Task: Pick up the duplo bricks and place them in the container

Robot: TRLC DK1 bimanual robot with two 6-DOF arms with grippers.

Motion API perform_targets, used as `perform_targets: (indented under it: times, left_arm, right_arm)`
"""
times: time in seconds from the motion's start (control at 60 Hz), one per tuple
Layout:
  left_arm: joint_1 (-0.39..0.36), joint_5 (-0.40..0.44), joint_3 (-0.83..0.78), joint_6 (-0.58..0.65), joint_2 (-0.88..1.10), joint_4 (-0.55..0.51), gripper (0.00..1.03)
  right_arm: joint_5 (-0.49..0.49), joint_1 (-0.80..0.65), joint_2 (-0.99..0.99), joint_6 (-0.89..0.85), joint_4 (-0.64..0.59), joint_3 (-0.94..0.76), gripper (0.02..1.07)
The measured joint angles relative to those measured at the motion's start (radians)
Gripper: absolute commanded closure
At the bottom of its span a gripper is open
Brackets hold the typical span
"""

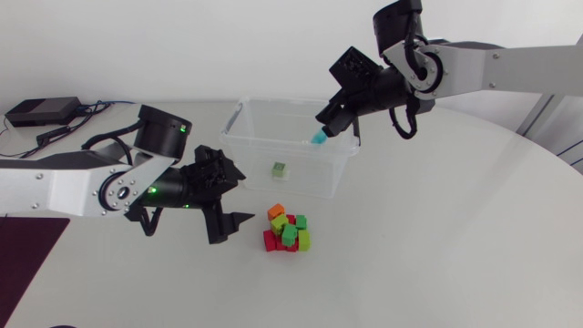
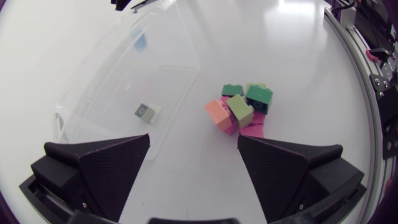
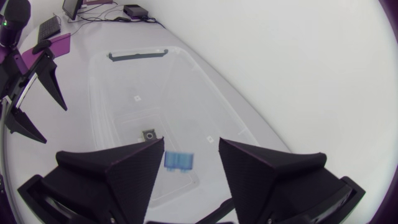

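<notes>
A clear plastic container [image 1: 273, 102] stands at the table's middle back with one small green brick [image 1: 279, 169] on its floor. My right gripper [image 1: 332, 126] hangs over its right end, fingers apart; a light blue brick [image 1: 317, 138] is just below them. In the right wrist view this blue brick [image 3: 179, 160] sits between the open fingers of the right gripper [image 3: 191, 144], clear of one finger, above the container [image 3: 137, 55]. A pile of red, green and orange bricks [image 1: 287, 230] lies in front of the container. My left gripper [image 1: 244, 198] is open just left of the pile [image 2: 242, 109].
A black box with cables [image 1: 41, 111] sits at the back left of the table. A dark purple mat [image 1: 27, 264] lies at the front left. White tabletop stretches to the right of the pile and the container.
</notes>
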Motion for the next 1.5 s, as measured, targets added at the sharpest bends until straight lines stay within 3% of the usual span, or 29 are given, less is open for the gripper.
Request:
perform_targets:
  times: [0.133,0.383,0.667,0.85,1.1,1.5]
  left_arm:
    - [0.000,0.004,0.060,0.076,0.025,-0.041,0.05]
    - [-0.013,-0.018,0.144,0.325,0.100,-0.179,0.06]
    - [-0.015,-0.055,0.248,0.551,0.174,-0.315,0.07]
    - [-0.019,-0.062,0.336,0.638,0.228,-0.392,0.07]
    - [-0.059,-0.073,0.472,0.714,0.322,-0.550,0.10]
    - [-0.129,-0.073,0.634,0.785,0.447,-0.661,0.16]
  right_arm:
    - [0.000,0.000,-0.018,0.012,0.007,-0.002,0.17]
    - [-0.001,0.006,-0.159,-0.013,0.002,-0.107,0.14]
    - [0.001,0.105,-0.224,-0.048,-0.008,-0.255,0.14]
    - [0.053,0.210,-0.254,-0.056,-0.007,-0.339,0.14]
    - [0.067,0.244,-0.322,-0.056,-0.007,-0.455,0.14]
    - [0.071,0.294,-0.379,-0.039,0.007,-0.635,0.14]
